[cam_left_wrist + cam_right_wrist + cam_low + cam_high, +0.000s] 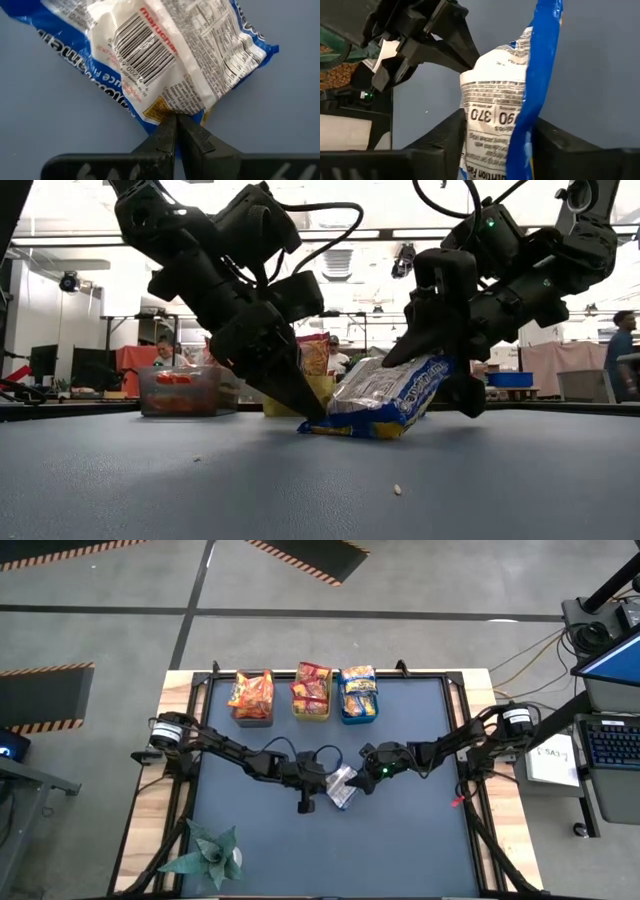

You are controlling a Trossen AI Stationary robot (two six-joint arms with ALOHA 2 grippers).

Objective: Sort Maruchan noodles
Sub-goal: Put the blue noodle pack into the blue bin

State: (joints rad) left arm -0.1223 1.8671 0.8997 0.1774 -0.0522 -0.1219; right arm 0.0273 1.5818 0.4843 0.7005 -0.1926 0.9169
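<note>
Left gripper (322, 783) pressed together, tips pinning one corner of the blue-and-white noodle packet (342, 787) to the middle of the table (400, 850). Right gripper (362, 778) straddling the raised far edge, fingers on either side of it. Risk of tearing or slipping if lifted while the corner remains pinned. Bins (308, 692) close together, along the far edge.

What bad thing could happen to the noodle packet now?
The left end effector pinches one corner of the silvery-white packet while the right end effector straddles the far end. If they pull apart, the crinkly wrapper might tear. The packet is tilted with one end on the table, so it might also slip and flop back down.
</note>
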